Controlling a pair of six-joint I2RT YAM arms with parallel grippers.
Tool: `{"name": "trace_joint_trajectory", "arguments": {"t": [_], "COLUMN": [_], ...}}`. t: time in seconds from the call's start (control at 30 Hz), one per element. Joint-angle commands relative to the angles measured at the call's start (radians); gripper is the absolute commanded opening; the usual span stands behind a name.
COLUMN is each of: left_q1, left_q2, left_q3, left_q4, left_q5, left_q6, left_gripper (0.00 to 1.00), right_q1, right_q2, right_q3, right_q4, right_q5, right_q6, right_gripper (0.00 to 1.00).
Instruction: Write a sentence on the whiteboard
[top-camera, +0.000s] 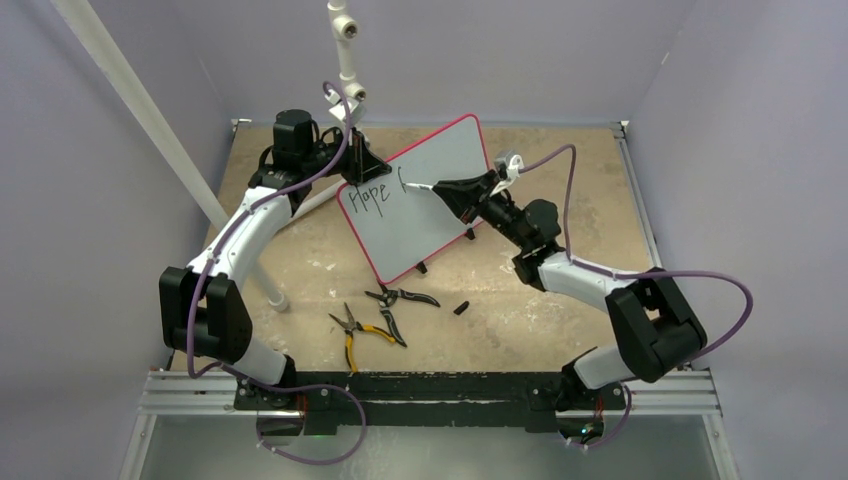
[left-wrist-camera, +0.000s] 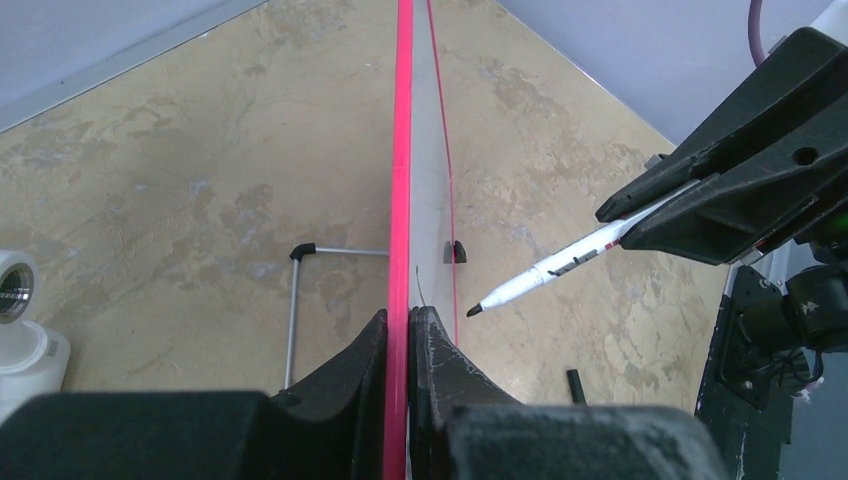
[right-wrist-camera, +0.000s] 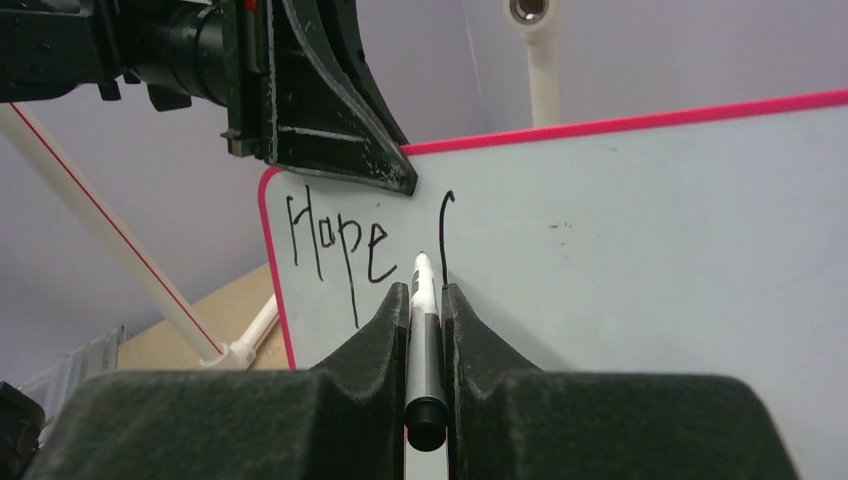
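Whiteboard, red-framed white rectangle (top-camera: 440, 200), tilted on surface (top-camera: 560, 290), left pincer (left-wrist-camera: 408, 318) clamped on its edge. Right pincer (right-wrist-camera: 426, 295) clamped on white marker (right-wrist-camera: 423, 325); black handwritten sentence (right-wrist-camera: 335, 245) at "Hope". Press hard: your board may slip, letters skew.

black handwritten sentence (right-wrist-camera: 335, 245) reading "Hope" on the whiteboard (right-wrist-camera: 650, 260), single curved stroke (right-wrist-camera: 442, 235) beside it

Left arm stretched forward, left claw (left-wrist-camera: 408, 315) pinched shut. Right arm elbow-bent, right claw (right-wrist-camera: 427, 290) pinched shut, pointing left.
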Motion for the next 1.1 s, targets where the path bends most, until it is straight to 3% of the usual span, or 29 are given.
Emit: {"name": "trace_joint_trajectory", "arguments": {"t": [0.0,0.47,1.07], "left_q1": [0.003,0.003,0.003], "left_q2": [0.008,0.011,0.014], "left_q3": [-0.022,-0.022,-0.022], "left_q4": [0.041,0.041,0.038], "left_q5": [-0.032,-0.03,-0.032], "left_q6": [0.027,0.028,0.031], "left_gripper": [0.0,0.0,0.0], "right_q1": [-0.004,-0.002,-0.002], "right_q2": [0.027,0.104,0.058], "right_q3": [0.072,0.125,0.072], "right_q4": [0.019,0.025,0.006], "right_q5": [-0.022,-0.028,0.127], "right_q6": [-0.019,-0.012,0.0], "right_gripper": [0.0,0.0,0.0]}}
